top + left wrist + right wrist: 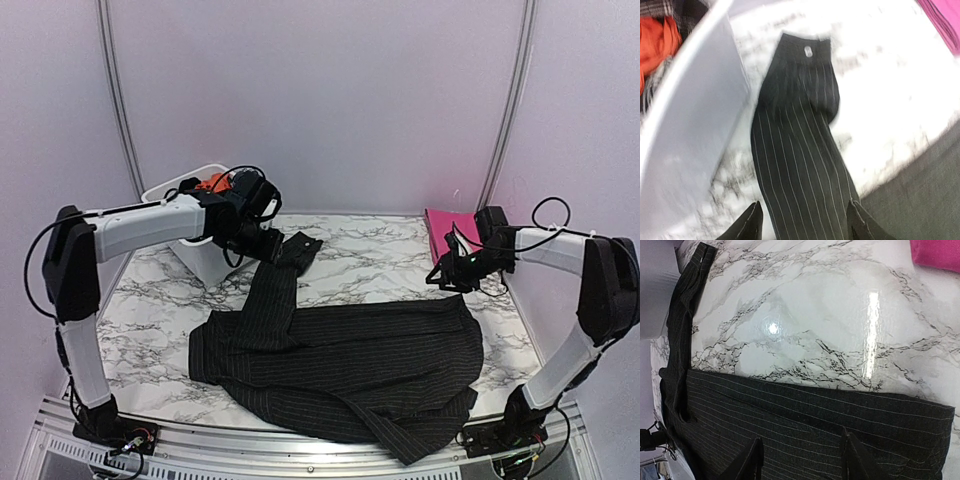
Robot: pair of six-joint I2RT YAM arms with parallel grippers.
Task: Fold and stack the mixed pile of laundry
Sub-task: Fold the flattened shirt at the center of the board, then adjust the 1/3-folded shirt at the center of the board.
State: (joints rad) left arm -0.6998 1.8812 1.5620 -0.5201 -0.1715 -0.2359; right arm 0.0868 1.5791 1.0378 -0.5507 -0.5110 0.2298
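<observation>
Two arms work one garment: the black pinstriped shirt (pixel 340 360) lies spread across the lower middle of the desk (pixel 380 260) in the top view. One sleeve (pixel 795 150) runs up toward the white tub (pixel 200 185) at upper left. By my reading the shirt is laid flat and the sleeve drawn out straight so that it can be folded next.

The left gripper (pixel 805 222) is over that sleeve near its cuff. Its fingers are spread with the cloth passing below them, not pinched. The right gripper (pixel 800 460) is over the shirt's upper right edge. It is likewise parted and holds nothing I can see.

A magenta-pink cloth (pixel 445 222) sits at the right rear of the desk, apart from the shirt; that looks like the start of a stack. An orange garment (pixel 657 42) and a bit of dark plaid (pixel 662 7) are in the tub, awaiting their turn.

Much is uncertain. The left wrist view is smeared with motion blur, so I cannot tell whether a fingertip brushes the sleeve. The right arm hides part of the pink cloth, and its folding cannot be judged. The tub's contents are mostly hidden behind the left arm, and the shirt's lower hem is bunched at the desk's near edge.
</observation>
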